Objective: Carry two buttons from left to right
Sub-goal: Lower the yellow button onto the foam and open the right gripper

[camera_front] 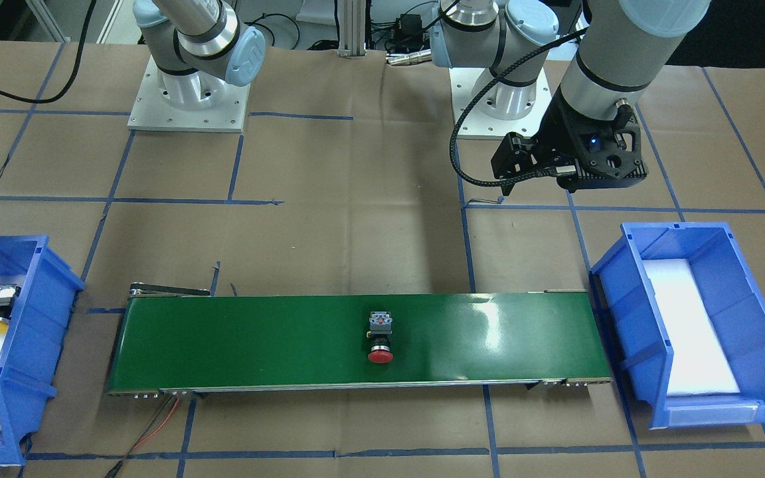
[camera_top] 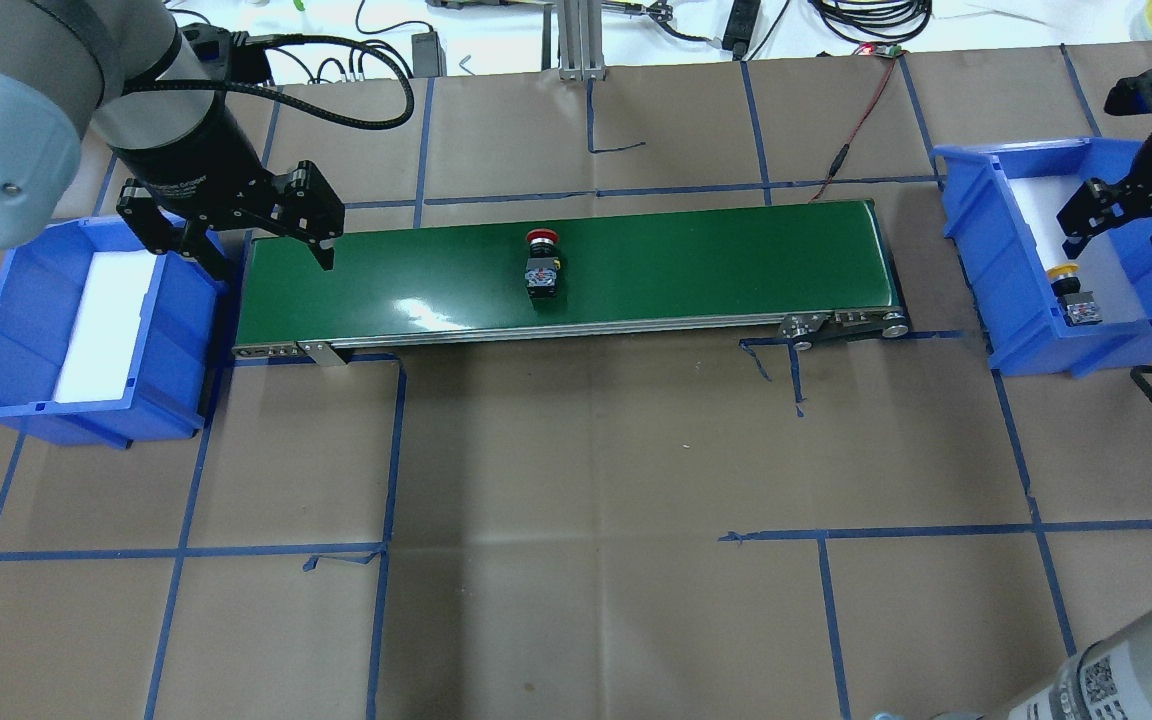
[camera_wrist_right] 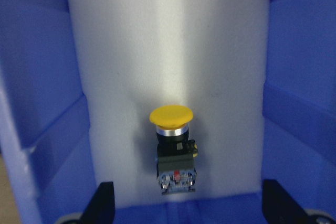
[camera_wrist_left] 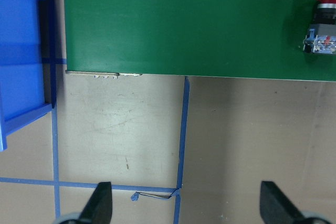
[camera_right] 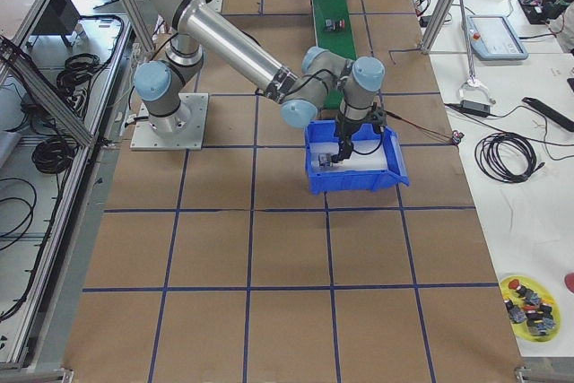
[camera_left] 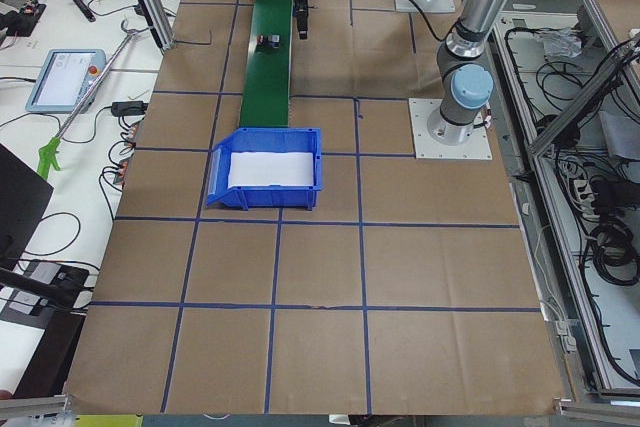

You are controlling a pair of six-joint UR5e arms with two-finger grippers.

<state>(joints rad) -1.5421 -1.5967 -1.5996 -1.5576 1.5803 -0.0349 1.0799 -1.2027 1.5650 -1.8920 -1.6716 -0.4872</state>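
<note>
The red button (camera_top: 542,268), lying midway on the green conveyor (camera_top: 716,260), may roll on its round cap and miss the right bin (camera_top: 966,200), where the yellow button (camera_top: 1071,295) lies under the open, empty right gripper (camera_top: 1116,238) (the left gripper (camera_top: 266,262) is open too): two buttons, two bins, one conveyor.

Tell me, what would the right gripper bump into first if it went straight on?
Probably the yellow button: it lies on the white foam in the blue bin, below the open right gripper, between its fingers. They might touch foam first; depth's unclear.
</note>
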